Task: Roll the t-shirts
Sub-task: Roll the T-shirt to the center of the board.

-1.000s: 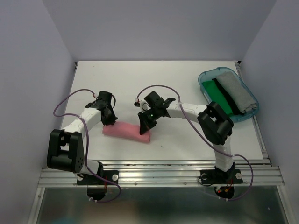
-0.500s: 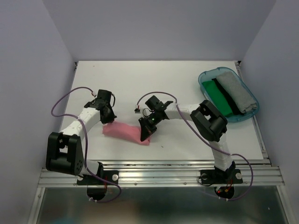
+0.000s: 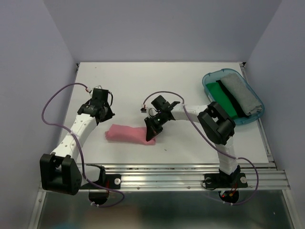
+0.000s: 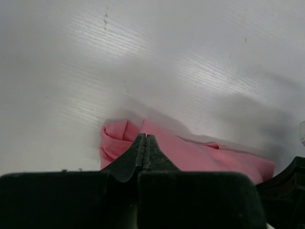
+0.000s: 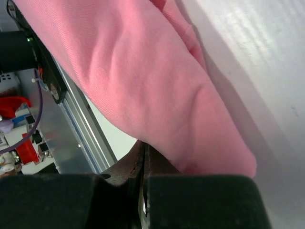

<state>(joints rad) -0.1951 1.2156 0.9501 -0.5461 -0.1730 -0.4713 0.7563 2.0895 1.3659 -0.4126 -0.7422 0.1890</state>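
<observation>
Top view: rolled pink t-shirt (image 3: 126, 134) lies on the bench (image 3: 143, 81), near middle; green t-shirt (image 3: 220, 95) and grey t-shirt (image 3: 238, 93) lie in the tub (image 3: 206, 81), far right. Left wrist view: left hand (image 4: 144, 138), fingers together, is above the roll's left end. Right wrist view: right hand (image 5: 144, 148), fingers also together, touches its right end.

Pink t-shirt (image 3: 126, 133) in a horizontal roll; green shirt (image 3: 223, 98) beside grey shirt (image 3: 242, 95), far right.

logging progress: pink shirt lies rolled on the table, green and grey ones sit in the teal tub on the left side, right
Wrong side: the top external view shows the teal tub at the right edge of the table. The rest holds: the pink shirt lies rolled on the table, the green shirt and grey shirt in the tub.
</observation>
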